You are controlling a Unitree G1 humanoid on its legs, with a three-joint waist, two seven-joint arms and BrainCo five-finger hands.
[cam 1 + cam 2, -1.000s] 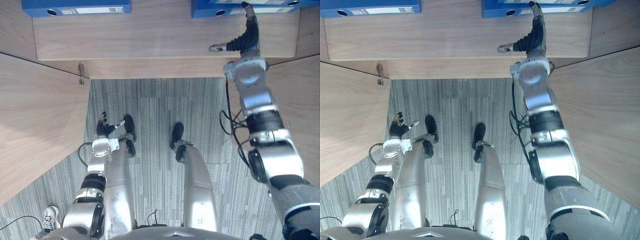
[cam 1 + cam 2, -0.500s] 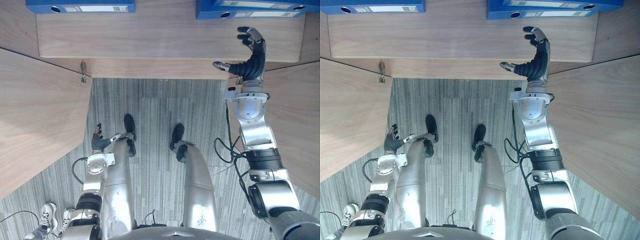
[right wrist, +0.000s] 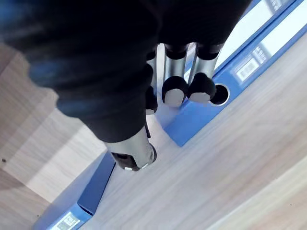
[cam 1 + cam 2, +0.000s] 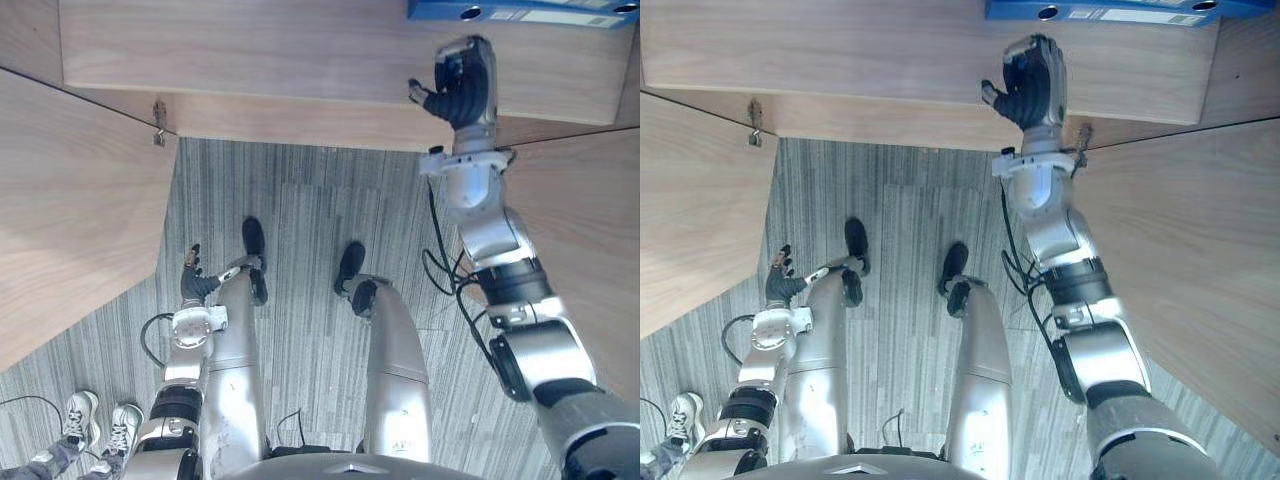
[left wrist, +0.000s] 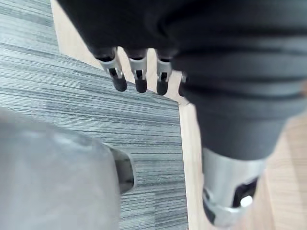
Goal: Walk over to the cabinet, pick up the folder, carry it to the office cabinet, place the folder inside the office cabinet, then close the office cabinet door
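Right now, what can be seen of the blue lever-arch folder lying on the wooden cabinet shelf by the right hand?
The blue folder lies flat on the light wooden shelf, its spine toward the robot. The spine carries a round dark finger hole and a white printed label. A second blue folder seems to be stacked on it. The right hand, fingers curled, points at the spine from just short of it. Nothing grips the folder.
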